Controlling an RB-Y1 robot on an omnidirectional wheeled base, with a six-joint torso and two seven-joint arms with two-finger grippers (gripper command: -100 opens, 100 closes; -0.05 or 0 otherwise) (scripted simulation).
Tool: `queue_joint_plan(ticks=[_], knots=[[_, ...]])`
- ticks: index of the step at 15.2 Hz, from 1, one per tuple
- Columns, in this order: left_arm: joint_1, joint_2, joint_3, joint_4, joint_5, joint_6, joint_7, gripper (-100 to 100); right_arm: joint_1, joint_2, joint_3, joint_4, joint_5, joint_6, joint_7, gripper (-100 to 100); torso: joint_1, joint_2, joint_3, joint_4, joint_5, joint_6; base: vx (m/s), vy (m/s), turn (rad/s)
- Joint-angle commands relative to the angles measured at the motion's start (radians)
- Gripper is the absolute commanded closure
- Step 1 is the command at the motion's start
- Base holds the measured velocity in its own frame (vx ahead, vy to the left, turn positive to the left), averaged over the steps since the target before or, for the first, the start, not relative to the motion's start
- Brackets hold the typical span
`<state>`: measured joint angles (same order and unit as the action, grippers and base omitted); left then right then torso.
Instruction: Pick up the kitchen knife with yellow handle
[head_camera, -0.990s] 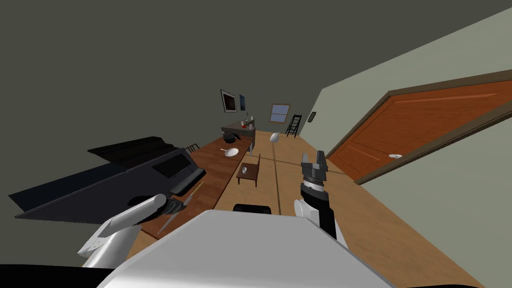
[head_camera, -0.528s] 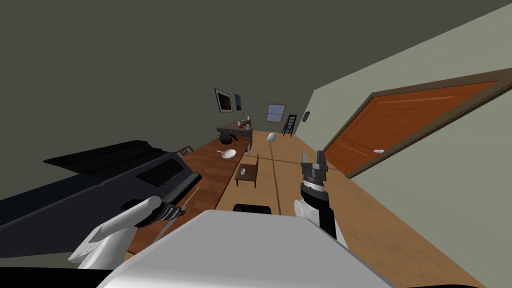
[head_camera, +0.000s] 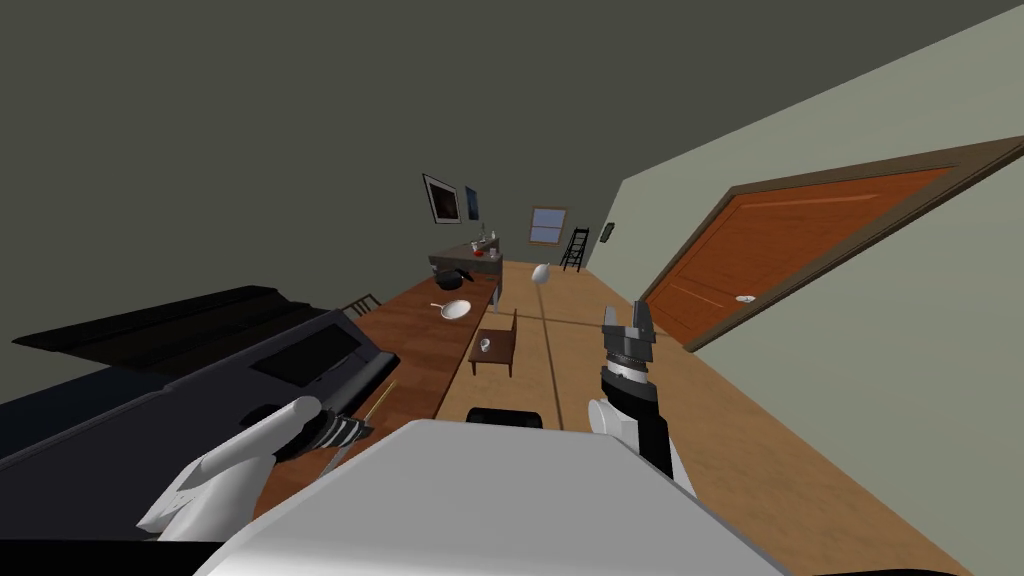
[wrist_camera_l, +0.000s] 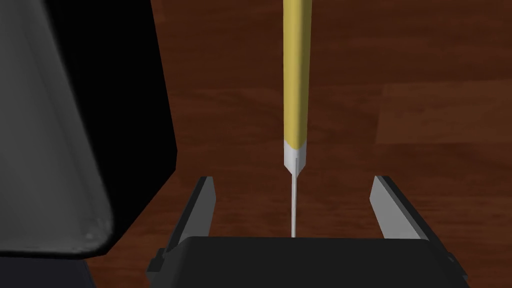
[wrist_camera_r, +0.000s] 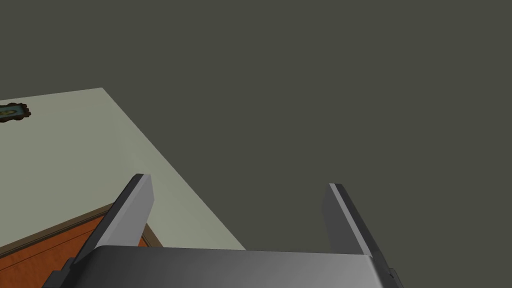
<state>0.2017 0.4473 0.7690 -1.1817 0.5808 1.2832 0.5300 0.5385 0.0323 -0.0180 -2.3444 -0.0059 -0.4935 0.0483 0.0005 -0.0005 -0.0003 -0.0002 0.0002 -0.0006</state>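
Note:
The knife lies flat on a dark brown wooden counter, its yellow handle pointing away from my left gripper. Its thin blade runs back between the two open fingers, touching neither. A white collar joins blade and handle just beyond the fingertips. In the head view the handle shows as a thin yellow line on the counter ahead of my left gripper. My right gripper is raised over the floor, open and empty, also seen as my right gripper.
A black box-shaped appliance stands close beside the left gripper's finger; in the head view it is the large black appliance. Farther along the counter lie a white pan and a dark pot. A small table and an orange door lie ahead.
My head view has swung, so the room has slid left. The left gripper has drawn lower and nearer along the counter. The right arm holds still.

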Motion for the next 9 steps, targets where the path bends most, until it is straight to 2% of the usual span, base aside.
queue_joint_plan(ticks=[1,2,3,4,8,9], knots=[[-0.008,-0.011,-0.01,0.024,-0.007,-0.032,-0.007,-100,0.0,0.0,0.0,0.0,0.0,0.0,0.0,0,0.0,0.0,0.0,0.0,0.0,0.0,0.014,0.022,0.017],[-0.01,-0.013,-0.012,0.03,-0.009,-0.04,-0.008,-100,0.0,0.0,0.0,0.0,0.0,0.0,0.0,0,0.0,0.0,0.0,0.0,0.0,0.0,0.012,0.021,0.014],[-0.005,-0.008,-0.007,0.021,-0.004,-0.025,-0.007,-100,0.0,0.0,0.0,0.0,0.0,0.0,0.0,0,0.0,0.0,0.0,0.0,0.0,0.0,0.006,0.011,0.003],[-0.006,-0.009,-0.008,0.024,-0.005,-0.031,-0.009,100,0.0,0.0,0.0,0.0,0.0,0.0,0.0,0,-0.001,0.0,0.0,0.0,0.0,0.0,0.0,0.0,0.0],[-0.008,-0.011,-0.006,0.023,-0.002,-0.032,-0.006,100,0.0,0.0,0.0,0.0,0.0,0.0,0.0,0,0.0,0.0,-0.001,-0.002,0.0,0.002,0.002,-0.002,0.003],[-0.001,0.001,0.0,0.002,0.0,-0.003,0.0,100,0.0,0.0,0.0,0.0,0.0,0.0,0.0,0,0.0,-0.002,-0.003,-0.003,0.0,0.001,-0.013,-0.017,-0.032]])
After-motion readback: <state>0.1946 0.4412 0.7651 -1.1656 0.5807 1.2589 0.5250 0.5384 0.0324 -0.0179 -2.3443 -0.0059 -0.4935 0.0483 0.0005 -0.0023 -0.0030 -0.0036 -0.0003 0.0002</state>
